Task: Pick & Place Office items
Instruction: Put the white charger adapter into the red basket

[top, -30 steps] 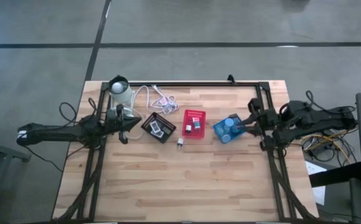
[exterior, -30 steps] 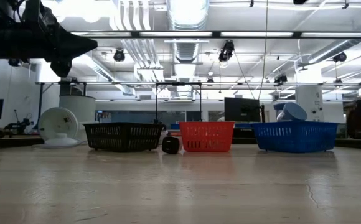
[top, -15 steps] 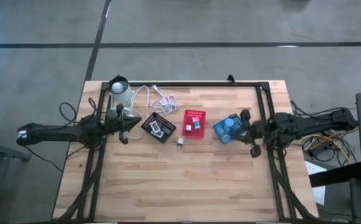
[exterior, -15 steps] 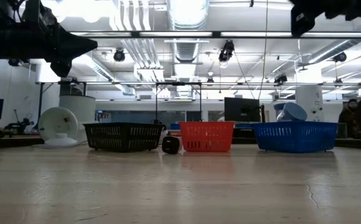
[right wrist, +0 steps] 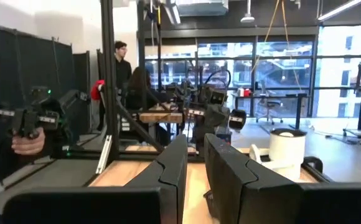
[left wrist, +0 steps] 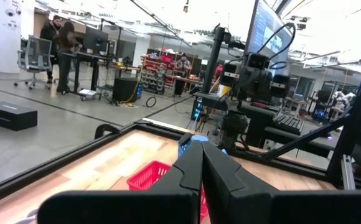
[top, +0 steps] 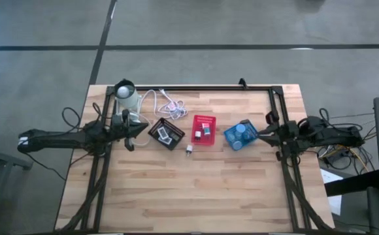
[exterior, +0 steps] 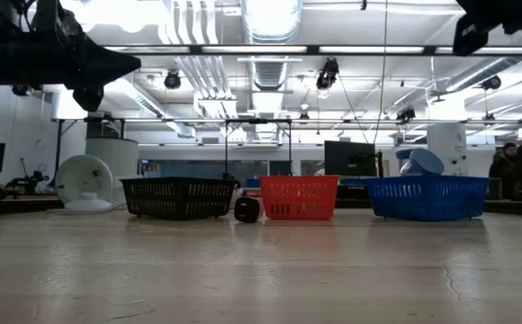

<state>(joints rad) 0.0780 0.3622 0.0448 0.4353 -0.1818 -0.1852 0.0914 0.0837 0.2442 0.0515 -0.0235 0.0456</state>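
Office items (top: pixel 202 130) mostly sit sorted in your black, red and blue bins; one small black piece (top: pixel 188 151) remains on the table by the red bin (top: pixel 204 119). Left gripper (top: pixel 131 137) shut, empty; right gripper (top: pixel 263 134) nearly closed, holding nothing.

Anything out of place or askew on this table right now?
One small item lies loose on the wood, just in front of the gap between the black bin and red bin, while the other pieces sit in bins. The black bin sits skewed.
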